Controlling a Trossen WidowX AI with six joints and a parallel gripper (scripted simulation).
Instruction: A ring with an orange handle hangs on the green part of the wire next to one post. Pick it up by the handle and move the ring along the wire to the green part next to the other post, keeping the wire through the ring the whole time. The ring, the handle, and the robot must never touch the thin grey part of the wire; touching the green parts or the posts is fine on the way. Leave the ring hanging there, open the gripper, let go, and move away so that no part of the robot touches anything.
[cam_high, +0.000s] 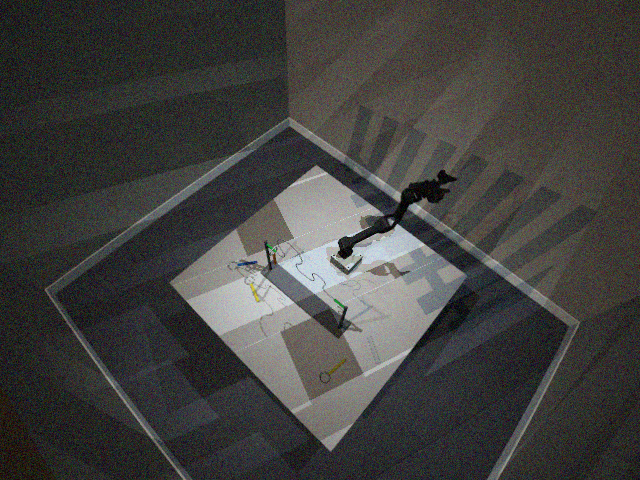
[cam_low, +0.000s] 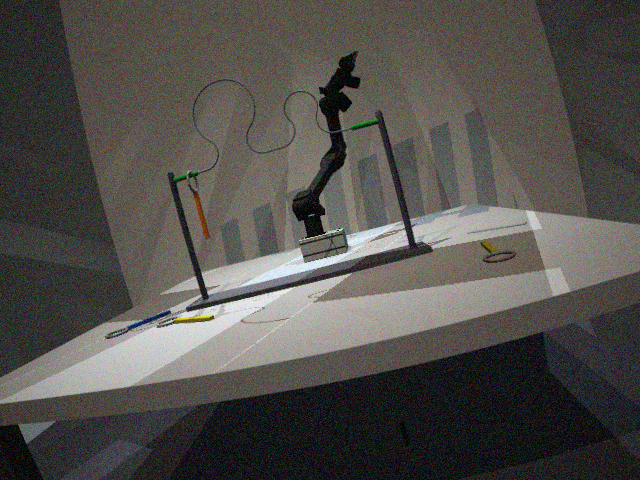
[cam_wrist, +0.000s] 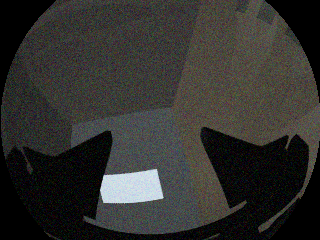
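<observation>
The ring hangs around the green part beside one post. Its orange handle points down, slightly tilted. The thin grey wire curves across to the other green part at the other post. My gripper is open and empty, raised high and far from the ring. The wrist view shows only walls, floor and a bright patch between the fingers; the ring and wire are outside it.
The posts stand on a dark base bar. A blue-handled ring and a yellow-handled ring lie near the ring's post. Another yellow-handled ring lies beyond the other post.
</observation>
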